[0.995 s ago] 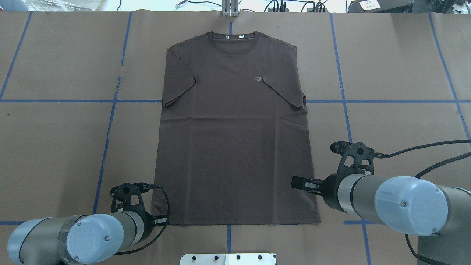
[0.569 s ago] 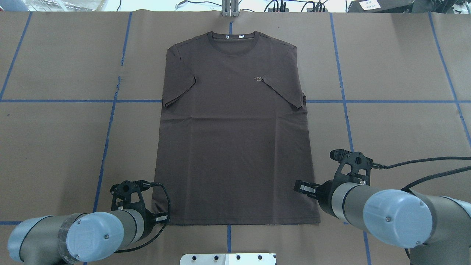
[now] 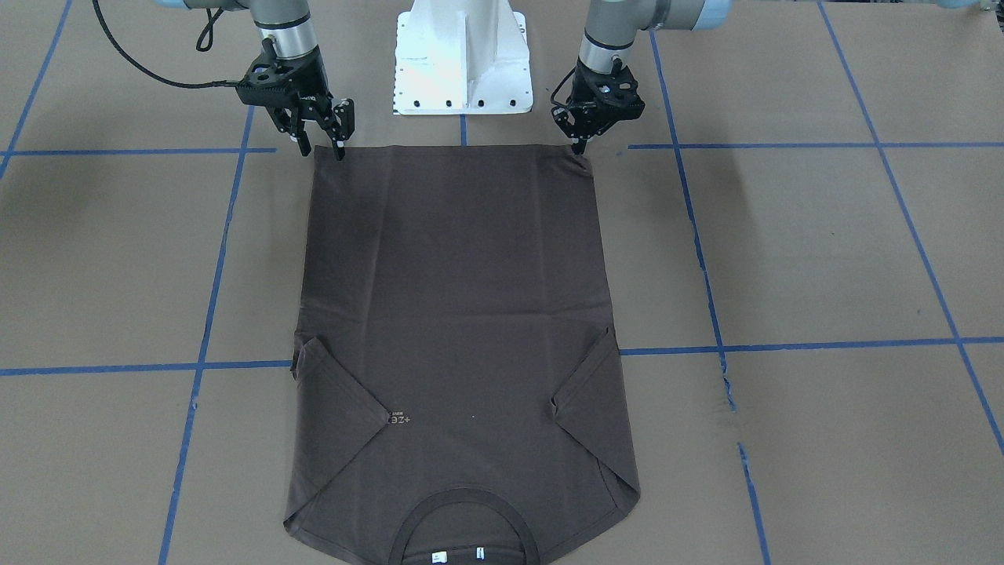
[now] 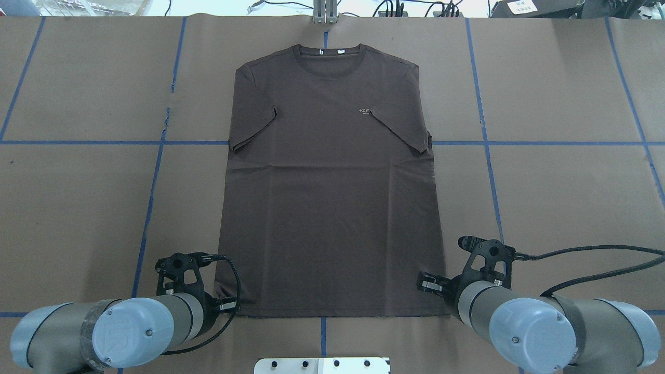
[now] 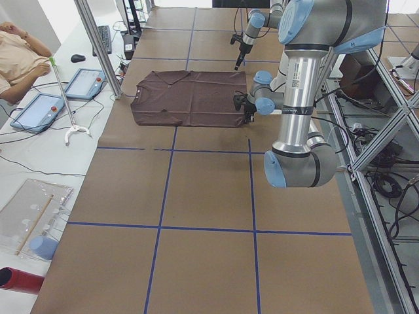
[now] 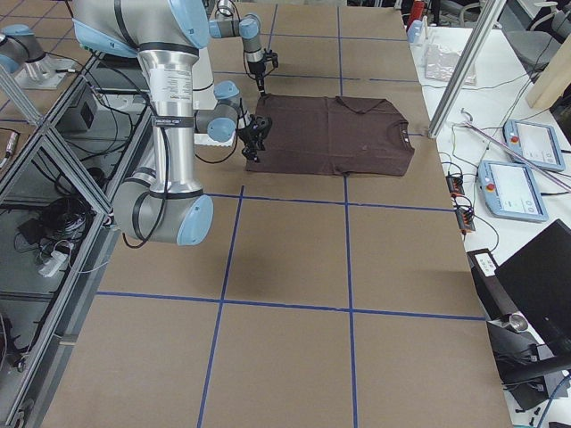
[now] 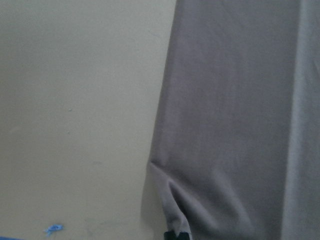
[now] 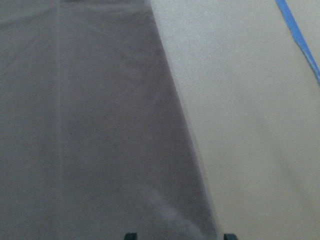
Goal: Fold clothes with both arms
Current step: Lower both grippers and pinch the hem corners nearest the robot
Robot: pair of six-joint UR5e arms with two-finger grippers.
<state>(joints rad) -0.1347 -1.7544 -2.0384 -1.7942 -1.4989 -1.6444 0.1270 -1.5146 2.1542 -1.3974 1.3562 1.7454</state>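
T-shirt (image 4: 327,197) lies flat on the bench (image 4: 561,182), sleeves folded in, collar far from the robot. Soft, light and limp, it wants holding at both near hem corners. The left gripper (image 3: 581,147) has its jaws pinched on one corner; the right gripper (image 3: 321,149) has its jaws open astride the other. Smooth brown paper (image 4: 78,208) leaves wide room around.

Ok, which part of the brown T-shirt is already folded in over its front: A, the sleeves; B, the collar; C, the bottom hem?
A: both sleeves lie folded diagonally onto the chest of the T-shirt, while the hem and collar lie flat and unfolded.
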